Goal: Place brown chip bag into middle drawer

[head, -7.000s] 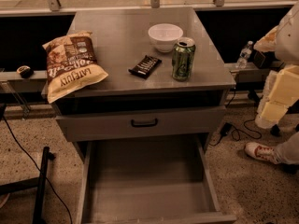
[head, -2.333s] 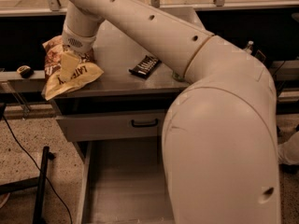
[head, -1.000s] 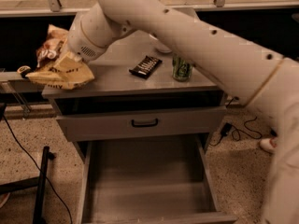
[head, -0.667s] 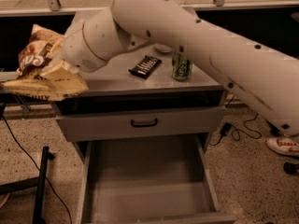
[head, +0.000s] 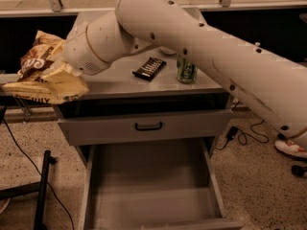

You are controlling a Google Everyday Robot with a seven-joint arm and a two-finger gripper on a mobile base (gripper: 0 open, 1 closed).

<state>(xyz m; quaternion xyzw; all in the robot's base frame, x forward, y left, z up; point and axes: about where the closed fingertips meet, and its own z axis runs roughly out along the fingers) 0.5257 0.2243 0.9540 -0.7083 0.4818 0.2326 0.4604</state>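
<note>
Just left of the cabinet (head: pixel 120 83), the fingers (head: pixel 68 66) clamp the brown chip bag (head: pixel 44 78), up-left of the open middle drawer (head: pixel 153 181).

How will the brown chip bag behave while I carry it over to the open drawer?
The brown chip bag looks floppy: it sags and creases beside the gripper, which holds it past the cabinet's edge. Probably light for its bulk, so it may swing. The middle drawer is wide with low walls, so a drop should land inside.
</note>
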